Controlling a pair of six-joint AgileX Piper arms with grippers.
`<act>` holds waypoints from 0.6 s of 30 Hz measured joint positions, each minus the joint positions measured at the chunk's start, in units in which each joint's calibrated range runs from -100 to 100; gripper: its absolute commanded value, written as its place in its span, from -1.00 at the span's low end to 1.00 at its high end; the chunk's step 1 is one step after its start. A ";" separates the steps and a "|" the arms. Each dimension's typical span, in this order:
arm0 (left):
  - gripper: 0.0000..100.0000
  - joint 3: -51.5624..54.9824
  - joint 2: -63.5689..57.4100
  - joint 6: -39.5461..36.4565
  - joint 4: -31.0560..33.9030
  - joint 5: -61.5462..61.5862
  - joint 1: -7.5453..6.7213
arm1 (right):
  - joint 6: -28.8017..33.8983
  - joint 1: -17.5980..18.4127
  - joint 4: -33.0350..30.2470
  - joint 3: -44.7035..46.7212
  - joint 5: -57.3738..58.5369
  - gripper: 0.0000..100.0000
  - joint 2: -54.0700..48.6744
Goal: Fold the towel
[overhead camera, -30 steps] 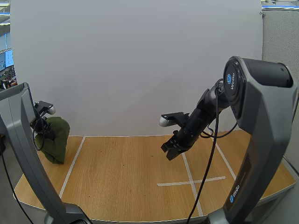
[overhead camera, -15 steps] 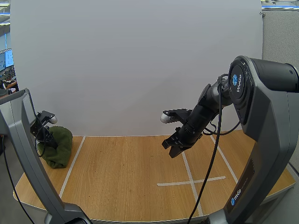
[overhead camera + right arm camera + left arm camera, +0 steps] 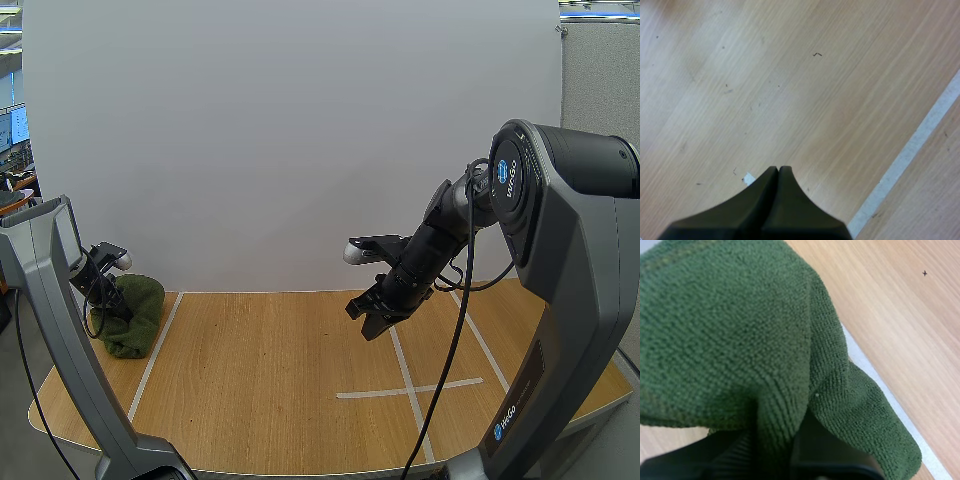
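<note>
A dark green towel (image 3: 135, 315) lies bunched in a heap at the far left of the wooden table, next to a white tape line. My left gripper (image 3: 112, 303) is at the towel's left side, shut on a fold of the cloth. Up close, the green towel (image 3: 750, 345) drapes over the black fingers (image 3: 740, 450), which pinch a ridge of it. My right gripper (image 3: 365, 318) hangs above the middle of the table, shut on nothing. Its fingers (image 3: 777, 200) lie together as one dark wedge over bare wood.
White tape lines (image 3: 410, 385) form a cross on the right half of the wooden table (image 3: 260, 390). Another tape line (image 3: 152, 360) runs along the left side. A white backdrop wall stands behind the table.
My left gripper has come down with the towel, which now rests lower and flatter on the table. The right gripper has barely moved.
</note>
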 measured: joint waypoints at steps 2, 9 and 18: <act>-1.00 0.00 0.00 0.00 0.00 0.00 0.00 | 0.00 0.00 -0.11 0.00 0.00 -1.00 0.00; -0.02 0.00 0.00 -0.30 0.00 0.00 0.00 | 0.00 0.00 -0.11 0.00 0.00 -1.00 0.00; 1.00 -0.88 0.00 -0.69 0.12 0.00 0.00 | 0.00 0.00 -0.22 0.00 0.34 -1.00 0.00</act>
